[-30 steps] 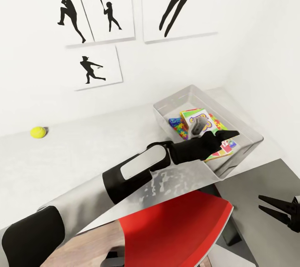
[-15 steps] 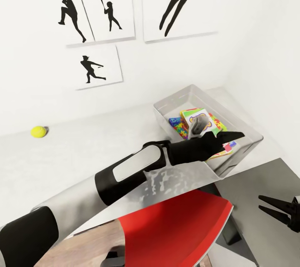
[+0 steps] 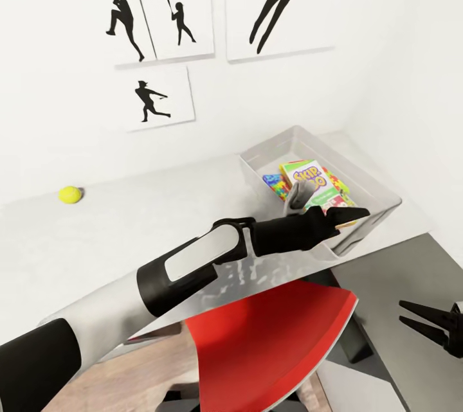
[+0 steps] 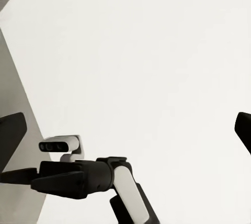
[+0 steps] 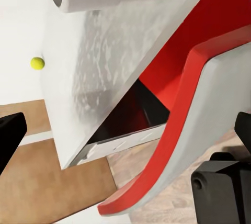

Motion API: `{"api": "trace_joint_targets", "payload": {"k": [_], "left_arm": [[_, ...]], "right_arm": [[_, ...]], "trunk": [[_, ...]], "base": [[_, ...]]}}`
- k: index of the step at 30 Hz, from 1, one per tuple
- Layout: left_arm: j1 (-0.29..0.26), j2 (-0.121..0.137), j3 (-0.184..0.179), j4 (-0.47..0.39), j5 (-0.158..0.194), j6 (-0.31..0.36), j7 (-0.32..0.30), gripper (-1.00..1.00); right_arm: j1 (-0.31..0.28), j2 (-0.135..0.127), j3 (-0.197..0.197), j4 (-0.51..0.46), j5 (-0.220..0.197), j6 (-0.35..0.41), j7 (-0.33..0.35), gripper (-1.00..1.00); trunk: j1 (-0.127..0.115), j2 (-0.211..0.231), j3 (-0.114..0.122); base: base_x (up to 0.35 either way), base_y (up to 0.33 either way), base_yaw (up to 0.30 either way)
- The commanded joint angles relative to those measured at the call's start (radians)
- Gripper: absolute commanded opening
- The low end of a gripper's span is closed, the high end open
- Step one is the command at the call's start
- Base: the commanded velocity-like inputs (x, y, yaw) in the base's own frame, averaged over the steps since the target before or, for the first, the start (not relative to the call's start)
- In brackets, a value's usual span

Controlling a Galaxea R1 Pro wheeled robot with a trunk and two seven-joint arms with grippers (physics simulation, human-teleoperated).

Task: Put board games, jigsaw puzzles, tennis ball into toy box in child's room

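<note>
Head view: left hand (image 3: 350, 214) seemingly over toy box (image 3: 379, 197).

**Left arm stretched out, right gripper low**

The left arm reaches from lower left toward frame centre, its left gripper (image 3: 350, 214) with fingers spread. The right gripper (image 3: 424, 322) sits at lower right, jaws parted.

The left arm (image 3: 186, 264) has silver-grey shells, black joint bands and a white oval panel; both hands are black with tapered fingers.
</note>
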Motion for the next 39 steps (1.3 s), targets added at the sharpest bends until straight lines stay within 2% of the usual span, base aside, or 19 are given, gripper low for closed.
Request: {"api": "trace_joint_targets", "payload": {"k": [1,9,23,39], "left_arm": [[-0.001,0.000,-0.001,-0.001,0.010,0.003,0.007,1.00],[-0.001,0.005,-0.002,-0.001,0.010,0.018,0.007,1.00],[-0.001,0.007,-0.003,-0.001,0.010,0.019,0.007,1.00],[0.009,0.006,-0.003,-0.002,0.010,0.018,0.007,1.00]], "right_arm": [[0.001,0.000,-0.002,-0.001,0.004,0.002,0.006,1.00],[0.001,0.000,-0.002,-0.003,0.005,0.002,0.006,1.00],[0.001,0.000,-0.002,-0.003,0.005,0.002,0.006,1.00],[0.001,0.000,-0.002,-0.003,0.005,0.002,0.007,1.00]], "trunk": [[0.001,-0.002,0.000],[0.001,-0.002,0.013],[0.001,-0.002,0.036],[0.001,-0.002,0.063]], "base": [[-0.017,0.009,0.000],[-0.153,0.120,0.000],[-0.107,0.227,0.000],[-0.002,0.017,0.000]]}}
